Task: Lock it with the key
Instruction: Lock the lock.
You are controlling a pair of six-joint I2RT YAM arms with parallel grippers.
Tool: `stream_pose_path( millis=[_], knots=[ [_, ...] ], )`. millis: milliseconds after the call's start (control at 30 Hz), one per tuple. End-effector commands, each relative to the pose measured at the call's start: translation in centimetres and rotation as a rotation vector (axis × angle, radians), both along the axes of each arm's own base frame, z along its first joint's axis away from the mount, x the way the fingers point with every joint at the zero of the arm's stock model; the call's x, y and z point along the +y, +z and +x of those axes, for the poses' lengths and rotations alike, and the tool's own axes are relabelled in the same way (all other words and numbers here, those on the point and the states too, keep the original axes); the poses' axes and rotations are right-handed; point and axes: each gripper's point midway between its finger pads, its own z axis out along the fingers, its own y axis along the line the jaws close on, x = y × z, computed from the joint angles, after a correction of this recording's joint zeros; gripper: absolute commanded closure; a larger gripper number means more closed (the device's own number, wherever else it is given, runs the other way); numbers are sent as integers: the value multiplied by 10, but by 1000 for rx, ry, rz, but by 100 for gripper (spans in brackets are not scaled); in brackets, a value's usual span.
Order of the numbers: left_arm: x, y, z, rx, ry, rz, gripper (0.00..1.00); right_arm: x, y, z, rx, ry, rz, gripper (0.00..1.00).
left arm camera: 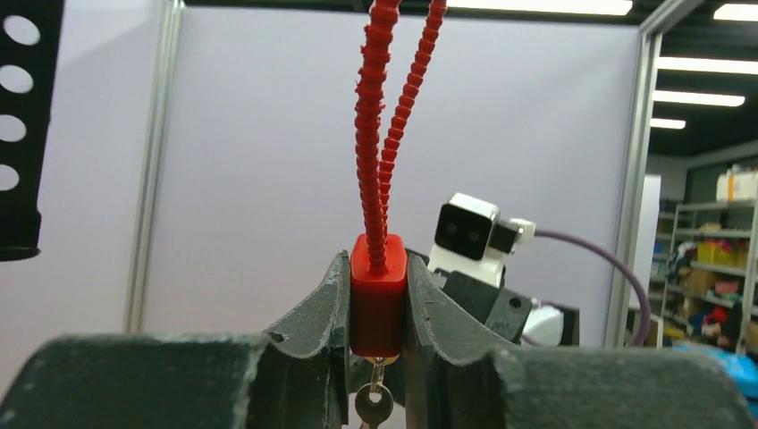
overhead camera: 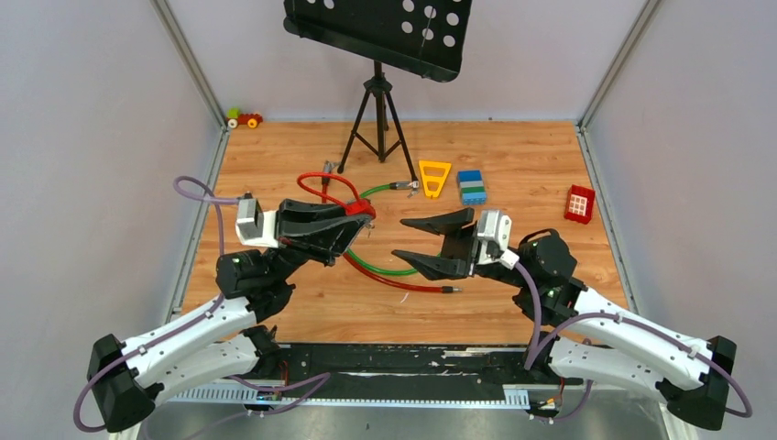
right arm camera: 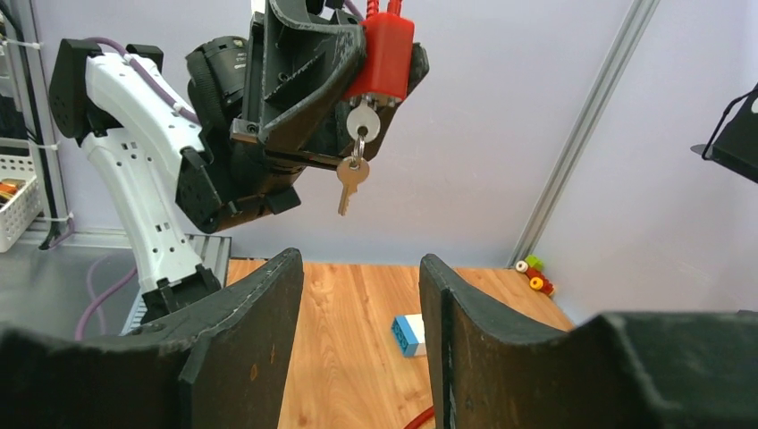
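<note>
Clamped in the left gripper: red padlock, key hanging vertically beneath, dead ahead of right gripper, jaws parted.

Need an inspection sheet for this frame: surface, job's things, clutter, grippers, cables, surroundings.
Surface: wooden table, no damage seen.
Job's things: red lock held in the air; key in its underside, spare key hanging from it on a ring.
Clutter: yellow triangle, blue block and red toy on the table's far half.
Grippers: left gripper shut on the lock; right gripper open, empty, facing the keys, apart from them.
Cables: red cable runs out of the lock; green cable on the table; purple hoses on both arms.
Surroundings: music stand at the far edge; toy car at the far left corner; grey walls.
</note>
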Motion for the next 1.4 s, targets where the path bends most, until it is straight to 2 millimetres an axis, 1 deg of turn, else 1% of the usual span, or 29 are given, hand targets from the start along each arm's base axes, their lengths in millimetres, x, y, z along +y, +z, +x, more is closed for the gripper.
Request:
stream_pose_path(
  millis=[0, 100, 167, 267, 433, 500, 600, 667, 800, 933, 1000, 1133, 1233, 1367],
  knots=[
    [43, 42, -12, 5, -38, -288, 100, -2, 48, -2, -114, -10, 102, 49],
    [54, 50, -18, -18, -64, -361, 100, 4, 60, -2, -218, -19, 98, 47],
    [66, 56, -25, -61, -67, -428, 100, 6, 73, -1, -274, -37, 115, 47],
    [72, 61, -20, -38, -52, -467, 100, 5, 98, -2, -345, -52, 168, 47],
    [79, 73, -18, -35, -36, -510, 100, 12, 122, -8, -434, -21, 197, 50],
    [81, 77, -17, -35, -29, -520, 100, 18, 126, -12, -472, 7, 196, 52],
    [82, 80, -14, -24, -26, -537, 100, 27, 131, -14, -517, 28, 191, 59],
    [83, 82, -13, -16, -32, -545, 100, 33, 134, -10, -530, 20, 185, 62],
    [86, 87, -15, -12, -45, -562, 100, 45, 138, -4, -542, 12, 178, 65],
    [89, 88, -16, -14, -44, -570, 100, 54, 139, -6, -543, 31, 179, 64],
    [89, 87, -16, -14, -44, -569, 100, 58, 137, -7, -538, 39, 175, 62],
    [90, 86, -16, -13, -42, -567, 100, 65, 135, -9, -526, 52, 170, 62],
    [90, 85, -17, -12, -43, -567, 100, 68, 134, -9, -519, 50, 167, 63],
    [88, 84, -15, -10, -40, -562, 100, 71, 131, -7, -513, 45, 162, 67]
  ],
)
